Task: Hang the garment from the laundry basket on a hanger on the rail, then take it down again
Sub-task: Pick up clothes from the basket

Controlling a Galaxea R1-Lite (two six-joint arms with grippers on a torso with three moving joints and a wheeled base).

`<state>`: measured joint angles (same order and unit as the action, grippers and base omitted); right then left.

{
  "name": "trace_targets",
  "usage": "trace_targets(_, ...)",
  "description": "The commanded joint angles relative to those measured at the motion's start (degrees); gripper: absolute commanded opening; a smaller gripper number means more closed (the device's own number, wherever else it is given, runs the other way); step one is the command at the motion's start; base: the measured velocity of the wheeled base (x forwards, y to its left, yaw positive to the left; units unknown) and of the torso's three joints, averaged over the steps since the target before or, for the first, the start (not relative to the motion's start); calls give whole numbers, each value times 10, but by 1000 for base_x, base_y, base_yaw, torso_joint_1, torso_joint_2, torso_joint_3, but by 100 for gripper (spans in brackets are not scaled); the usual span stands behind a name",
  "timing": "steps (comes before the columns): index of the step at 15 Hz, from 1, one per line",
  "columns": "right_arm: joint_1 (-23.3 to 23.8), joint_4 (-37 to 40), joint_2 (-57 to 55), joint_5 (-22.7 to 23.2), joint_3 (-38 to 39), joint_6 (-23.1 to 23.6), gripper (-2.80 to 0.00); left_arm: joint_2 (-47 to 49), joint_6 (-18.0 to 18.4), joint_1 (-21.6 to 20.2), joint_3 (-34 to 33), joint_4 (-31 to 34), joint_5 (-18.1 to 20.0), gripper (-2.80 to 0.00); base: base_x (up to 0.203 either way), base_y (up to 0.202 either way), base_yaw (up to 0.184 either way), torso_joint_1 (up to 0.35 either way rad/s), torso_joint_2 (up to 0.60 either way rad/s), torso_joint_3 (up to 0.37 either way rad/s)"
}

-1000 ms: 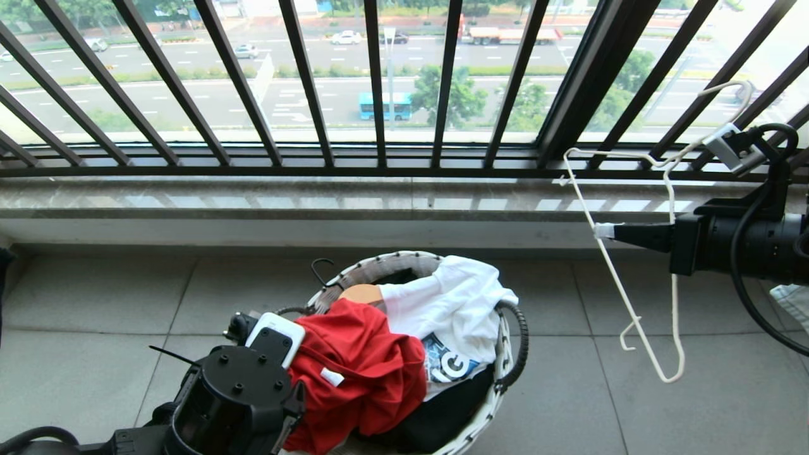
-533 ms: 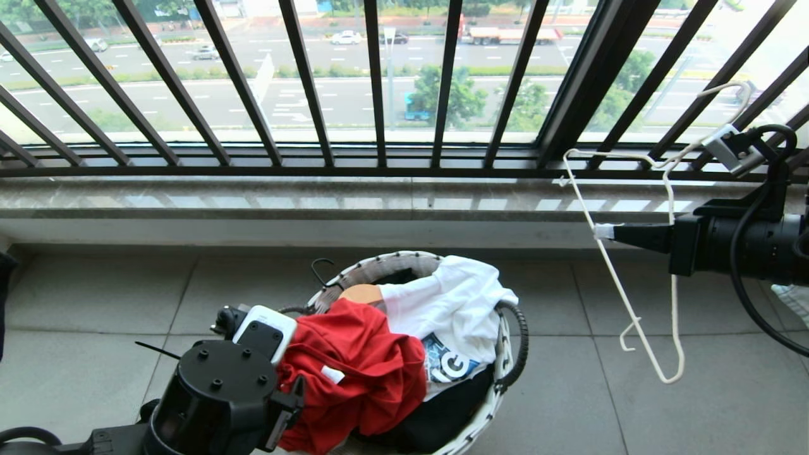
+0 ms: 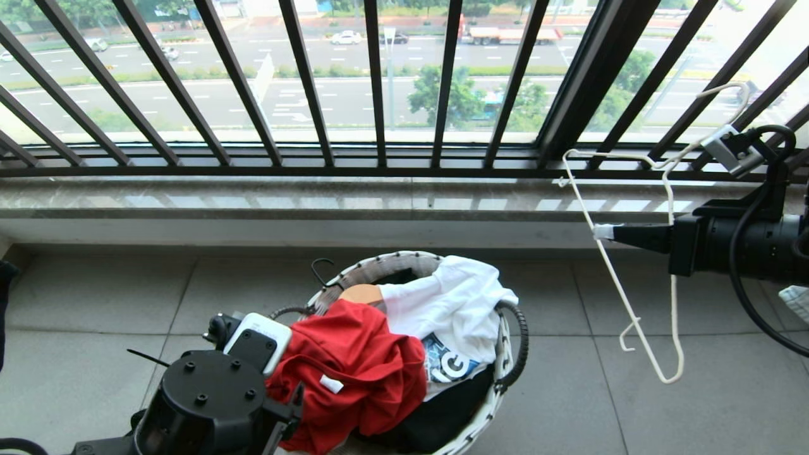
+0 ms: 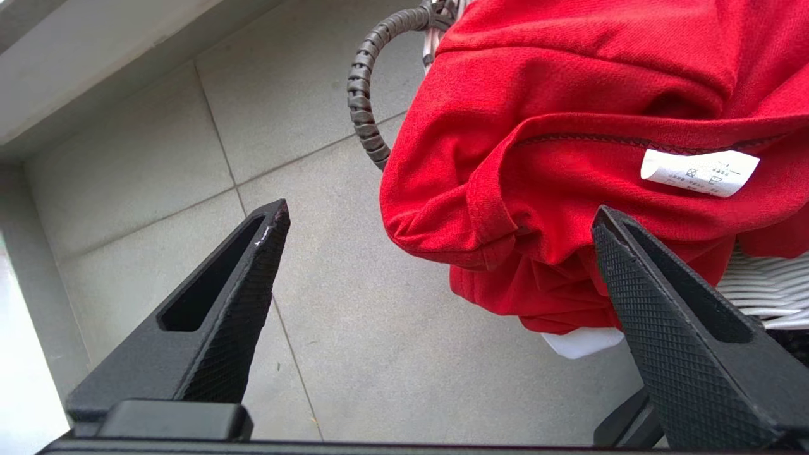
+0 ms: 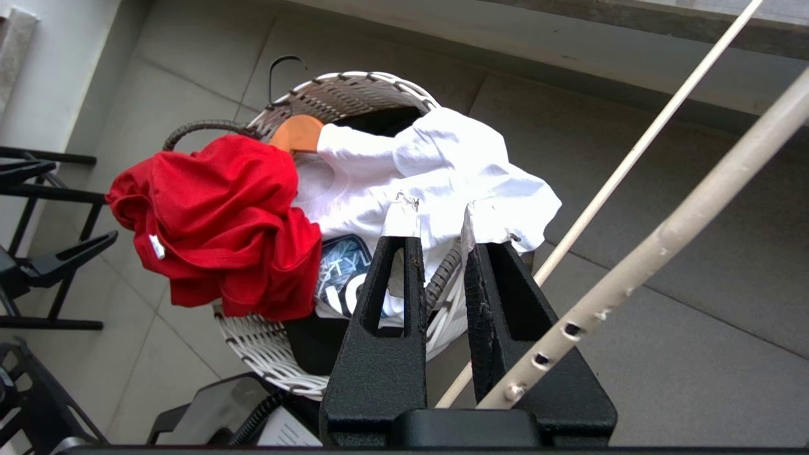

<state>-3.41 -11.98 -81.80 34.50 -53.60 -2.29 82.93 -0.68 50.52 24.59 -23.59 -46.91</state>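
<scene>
red garment (image 3: 354,373) spilling over basket rim (image 3: 404,258), left jaws wide beside it

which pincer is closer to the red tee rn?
Left. The left pincer is open right beside the red tee at the basket, not gripping it. The right pincer is off to the side, shut on the wire hanger.

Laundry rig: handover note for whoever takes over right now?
Left gripper: open, empty, beside the red T-shirt, not gripping it.
Right gripper: shut on the wire hanger, held in the air to the right of the basket.
Red T-shirt lies bunched over the basket rim, next to a white T-shirt.
Done: hanger picked up.
Left: grab the red T-shirt, put it on the hanger, hang it on the rail, take it down.
</scene>
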Motion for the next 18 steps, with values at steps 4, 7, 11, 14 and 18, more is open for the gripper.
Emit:
trace_targets(4, 0, -1, 0, 2, -1, -1, -280, 43, -31, -20, -21, -6, -14, 0, 0, 0, 0, 0, 0, 0)
trace_targets(7, 0, -1, 1, 2, -1, -1, -280, 40, -33, -28, -26, -6, -23, 0, 0, 0, 0, 0, 0, 0)
trace_targets(11, 0, -1, 1, 2, 0, -1, -280, 20, -38, -31, -16, -8, -25, 0, 0, 0, 0, 0, 0, 0)
trace_targets(14, 0, -1, 1, 2, 0, -1, -280, 20, -52, -31, -3, -13, -20, 0, 0, 0, 0, 0, 0, 0)
trace_targets(18, 0, -1, 1, 3, 0, -1, -280, 34, -56, -53, -1, -20, -22, 0, 0, 0, 0, 0, 0, 0)
